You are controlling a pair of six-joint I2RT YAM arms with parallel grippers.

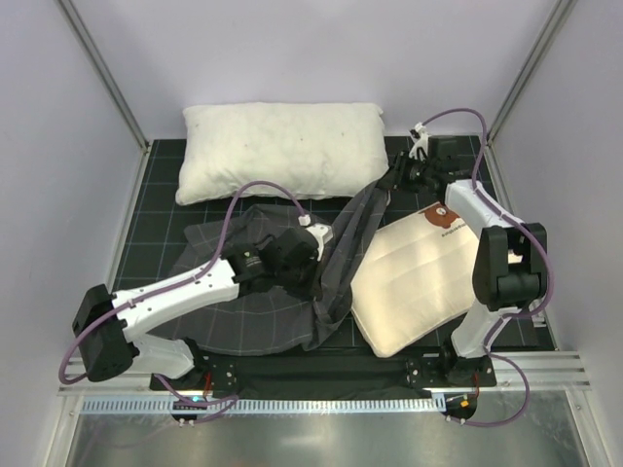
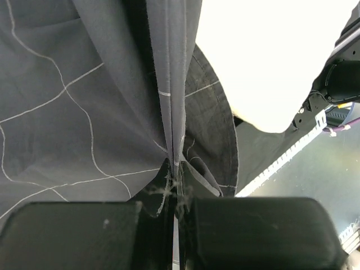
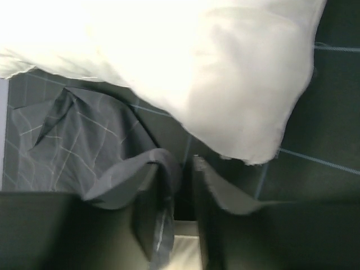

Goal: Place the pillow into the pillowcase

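Currently the step in hand looks like opening the case, with insertion not yet begun. On the dark gridded tabletop [image 1: 165, 185], the biggest item is a plain white lumpy pillow [image 1: 282, 151] lying along the far edge, apart from the work. Next in size is the pillowcase [image 1: 243, 311], dark grey with a thin light grid. It is crumpled on the near left, and one edge of it is pulled up into a taut band running diagonally toward the far right. The pillow [image 1: 419, 282], cream and quilted with a bear-face print near its far edge, lies flat on the right. It is wholly outside the case, with its left side just beside that band.

The left end effector [image 2: 177, 194] is clamped on a gathered fold of the pillowcase. In its wrist view the fabric is pinched between both pads. The right end effector [image 3: 184, 188] at the band's far end has case fabric draped over one finger and lying in the narrow gap, but it is partly open, not closed on the hem.

The next move calls for spreading the mouth wide, which probably means regripping a single layer. The opening can then be drawn over a corner of the pillow.

By count there are two pillows, one pillowcase and two end effectors.
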